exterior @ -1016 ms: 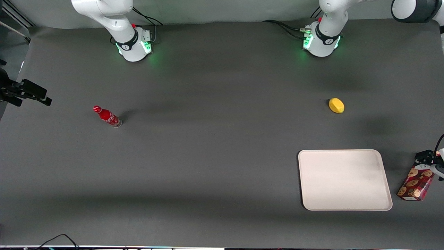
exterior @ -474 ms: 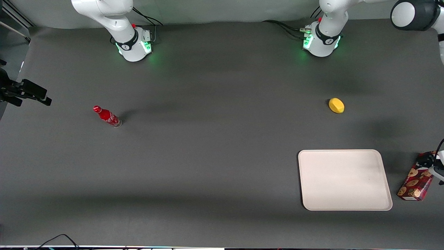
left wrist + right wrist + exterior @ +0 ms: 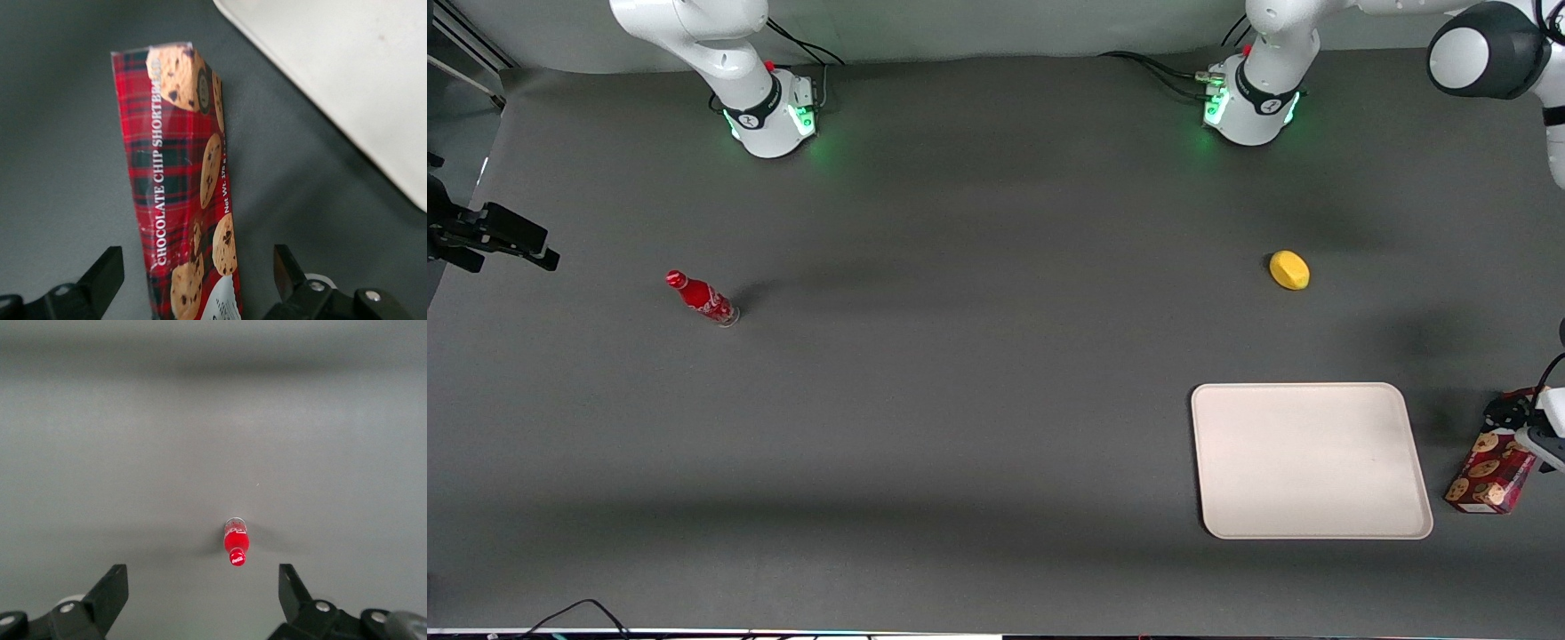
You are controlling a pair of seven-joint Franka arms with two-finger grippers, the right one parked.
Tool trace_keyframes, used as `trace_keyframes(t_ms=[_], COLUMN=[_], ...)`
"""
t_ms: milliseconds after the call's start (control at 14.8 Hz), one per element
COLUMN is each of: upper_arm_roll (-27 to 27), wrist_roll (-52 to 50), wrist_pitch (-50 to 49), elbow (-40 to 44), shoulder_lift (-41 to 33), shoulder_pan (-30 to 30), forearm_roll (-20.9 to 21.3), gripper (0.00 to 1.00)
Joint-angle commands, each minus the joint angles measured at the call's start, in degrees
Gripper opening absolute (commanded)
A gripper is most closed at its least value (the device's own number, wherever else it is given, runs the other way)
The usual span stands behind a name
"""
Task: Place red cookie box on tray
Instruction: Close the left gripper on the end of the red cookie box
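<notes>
The red cookie box (image 3: 1489, 476) lies on the dark table beside the tray (image 3: 1312, 460), toward the working arm's end, a narrow gap of table between them. My left gripper (image 3: 1513, 427) hangs over the box's end farther from the front camera and hides that end. In the left wrist view the gripper (image 3: 197, 273) is open, its two black fingers (image 3: 103, 277) straddling the tartan box (image 3: 180, 187) with bare table showing on each side. The cream tray (image 3: 347, 73) lies bare next to the box.
A yellow lemon (image 3: 1289, 269) rests farther from the front camera than the tray. A small red bottle (image 3: 703, 299) stands toward the parked arm's end of the table. The box lies close to the table's end at the working arm's side.
My left gripper has crept a little nearer the front camera over the cookie box, covering more of its end. The box, tray, lemon and bottle have stayed put.
</notes>
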Motion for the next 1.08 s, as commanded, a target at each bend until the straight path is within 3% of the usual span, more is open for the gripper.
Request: trace_keyframes(t_ms=[0, 68, 135, 406, 677, 1016], upper_arm_roll=[-0.5, -0.5, -0.5, -0.5, -0.7, -0.5], wrist_roll=[1.4, 1.4, 1.5, 1.7, 3.1, -0.1], wrist_pitch=[0.3, 0.3, 0.3, 0.4, 2.6, -5.5], elbow=[1.8, 1.8, 1.9, 2.0, 1.9, 2.7], shoulder_lift=[1.7, 1.7, 1.7, 2.0, 2.3, -2.2], shoulder_pan=[0.5, 0.4, 0.2, 0.0, 0.5, -0.8], forearm_roll=[-0.6, -0.6, -0.6, 0.0, -0.6, 0.1], gripper=[1.00, 0.93, 0.79, 0.00, 0.00, 0.00])
